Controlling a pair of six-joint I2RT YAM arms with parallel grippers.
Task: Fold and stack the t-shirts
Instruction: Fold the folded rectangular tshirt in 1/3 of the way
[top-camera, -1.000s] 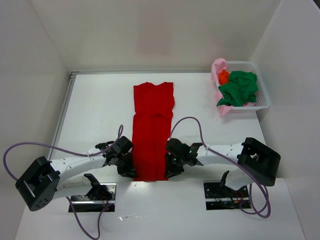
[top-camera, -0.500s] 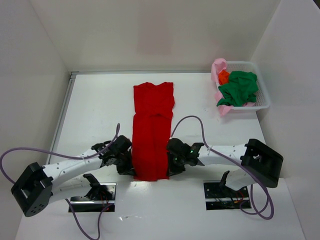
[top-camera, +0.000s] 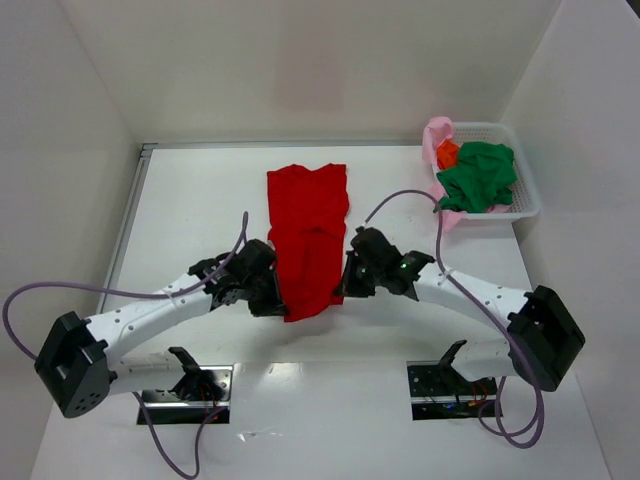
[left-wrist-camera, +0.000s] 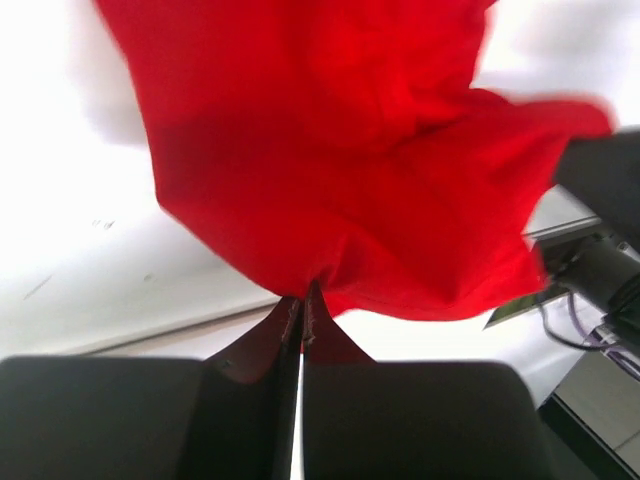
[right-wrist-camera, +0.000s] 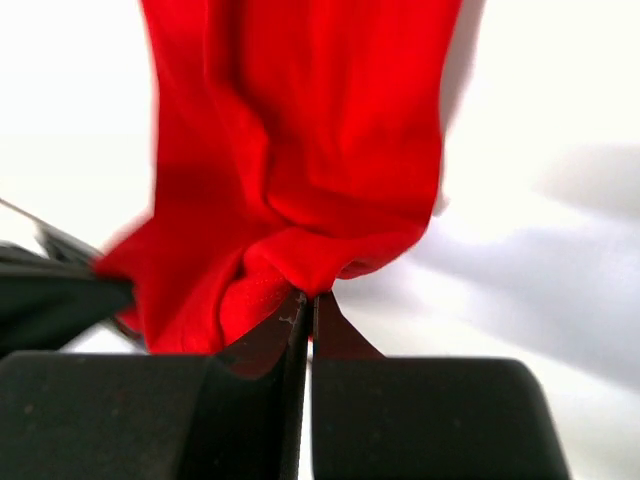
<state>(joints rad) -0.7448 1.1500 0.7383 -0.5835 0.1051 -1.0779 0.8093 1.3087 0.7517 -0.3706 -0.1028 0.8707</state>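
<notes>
text: none legible | labels: none | numbers: none

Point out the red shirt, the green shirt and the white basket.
bright red cloth t-shirt (top-camera: 308, 210): top external view, flat far half of the cloth.
dark green crumpled t-shirt (top-camera: 480, 172): top external view, middle of the bundle.
white plastic lattice basket (top-camera: 529, 190): top external view, right-hand rim.
</notes>
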